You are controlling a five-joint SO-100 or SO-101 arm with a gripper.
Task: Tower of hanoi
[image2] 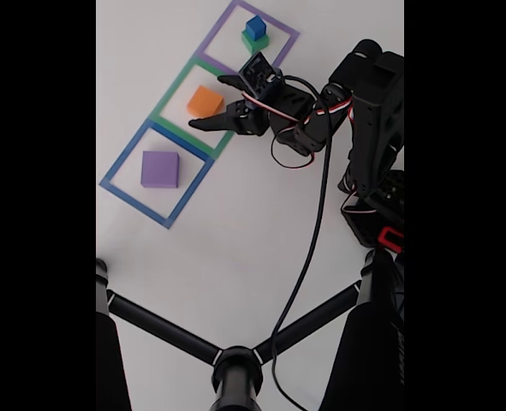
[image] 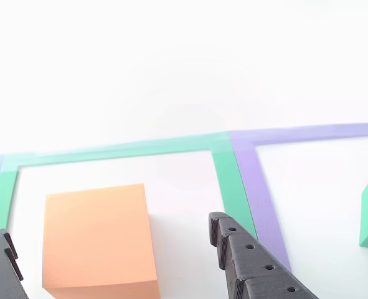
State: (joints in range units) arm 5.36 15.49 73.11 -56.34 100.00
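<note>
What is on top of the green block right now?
The blue block sits on the green block inside the purple outline. Most of the green top is covered by it.

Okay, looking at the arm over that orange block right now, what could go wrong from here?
1. The open gripper straddles the matte orange plastic square block, which sits nearer one fingertip in the other view. Closing off-centre could push or twist it.
2. The small blue block rests on the green block in the purple taped square next door. A wide swing of the arm might topple that stack.
</note>
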